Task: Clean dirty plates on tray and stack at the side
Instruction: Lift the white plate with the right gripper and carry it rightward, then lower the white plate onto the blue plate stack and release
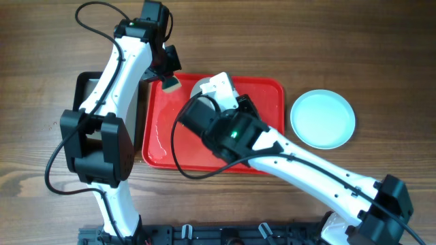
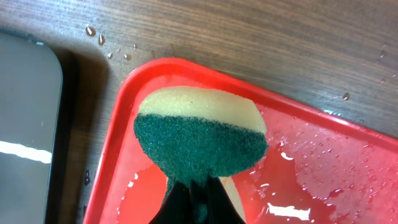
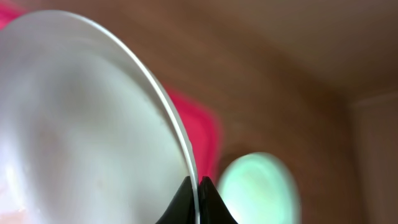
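My right gripper [image 3: 198, 190] is shut on the rim of the white plate [image 3: 81, 124] and holds it tilted on edge above the red tray [image 3: 200, 127]. In the overhead view the plate [image 1: 198, 88] peeks out beside my right wrist [image 1: 221, 92] over the tray [image 1: 266, 95]. My left gripper [image 2: 199, 202] is shut on a green and yellow sponge [image 2: 199, 140] over the tray's wet far-left corner [image 2: 143, 81], just left of the plate; the sponge also shows in the overhead view [image 1: 169, 83]. A mint-blue plate [image 1: 322, 118] lies on the table right of the tray. No third plate shows separately.
A black metal tray [image 1: 87, 85] stands left of the red tray, mostly under my left arm; its edge shows in the left wrist view [image 2: 28, 118]. Water pools on the red tray [image 2: 323, 168] and drops lie on the wooden table [image 2: 99, 37].
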{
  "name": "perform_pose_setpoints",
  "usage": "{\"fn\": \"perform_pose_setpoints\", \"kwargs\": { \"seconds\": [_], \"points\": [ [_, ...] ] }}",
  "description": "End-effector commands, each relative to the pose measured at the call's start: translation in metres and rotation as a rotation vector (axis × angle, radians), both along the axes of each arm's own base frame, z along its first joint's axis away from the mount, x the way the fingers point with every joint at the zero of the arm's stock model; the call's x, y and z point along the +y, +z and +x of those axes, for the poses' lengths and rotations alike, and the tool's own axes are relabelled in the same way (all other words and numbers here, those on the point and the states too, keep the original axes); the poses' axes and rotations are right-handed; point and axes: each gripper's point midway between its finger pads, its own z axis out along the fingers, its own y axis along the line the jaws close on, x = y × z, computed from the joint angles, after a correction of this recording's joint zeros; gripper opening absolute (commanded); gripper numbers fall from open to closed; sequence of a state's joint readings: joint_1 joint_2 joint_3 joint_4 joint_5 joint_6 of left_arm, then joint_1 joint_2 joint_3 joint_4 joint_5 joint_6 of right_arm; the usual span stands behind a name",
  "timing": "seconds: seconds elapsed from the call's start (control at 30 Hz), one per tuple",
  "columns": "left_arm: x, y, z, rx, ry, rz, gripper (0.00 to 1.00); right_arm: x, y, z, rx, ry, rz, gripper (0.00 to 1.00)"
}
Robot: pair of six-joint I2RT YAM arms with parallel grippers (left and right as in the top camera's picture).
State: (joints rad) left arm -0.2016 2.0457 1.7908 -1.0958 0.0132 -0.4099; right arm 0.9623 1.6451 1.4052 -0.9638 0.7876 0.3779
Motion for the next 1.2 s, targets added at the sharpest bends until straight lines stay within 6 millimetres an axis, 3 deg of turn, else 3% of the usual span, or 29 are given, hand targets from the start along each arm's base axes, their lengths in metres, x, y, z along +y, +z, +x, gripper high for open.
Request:
{"fn": "perform_pose_setpoints", "kwargs": {
  "seconds": [0.0,0.07,0.2,0.37,0.47,0.57,0.67,0.77,0.87,1.07,1.17],
  "points": [
    [-0.007,0.001,0.003,-0.007,0.006,-0.029,0.04,0.016,-0.023,-0.016,0.242,0.04,0.232,0.04],
    [-0.007,0.001,0.003,-0.006,0.007,-0.029,0.04,0.01,-0.02,-0.012,0.286,0.025,0.314,0.04],
    [-0.007,0.001,0.002,-0.006,0.006,-0.029,0.04,-0.021,0.001,0.008,0.318,-0.044,0.503,0.04],
    [-0.007,0.001,0.003,-0.006,0.006,-0.029,0.04,-0.1,0.03,0.032,0.272,-0.211,0.681,0.04],
    [-0.007,0.001,0.003,-0.006,0.006,-0.029,0.04,-0.189,0.016,0.031,0.27,-0.544,0.715,0.05],
    [-0.007,0.001,0.003,-0.006,0.006,-0.029,0.04,-0.247,-0.005,0.018,0.28,-0.736,0.721,0.04],
    [-0.007,0.001,0.003,-0.006,0.006,-0.029,0.04,-0.294,-0.038,-0.001,0.29,-0.911,0.735,0.04],
    [-0.007,0.001,0.003,-0.006,0.006,-0.029,0.04,-0.321,-0.071,-0.019,0.298,-1.02,0.747,0.04],
    [-0.007,0.001,0.003,-0.007,0.006,-0.029,0.04,-0.33,-0.09,-0.027,0.287,-1.083,0.766,0.04],
    [-0.007,0.001,0.003,-0.007,0.006,-0.029,0.04,-0.327,-0.115,-0.03,0.285,-1.095,0.793,0.05],
    [-0.007,0.001,0.003,-0.007,0.006,-0.029,0.04,-0.323,-0.129,-0.038,0.308,-1.102,0.789,0.16]
  ]
}}
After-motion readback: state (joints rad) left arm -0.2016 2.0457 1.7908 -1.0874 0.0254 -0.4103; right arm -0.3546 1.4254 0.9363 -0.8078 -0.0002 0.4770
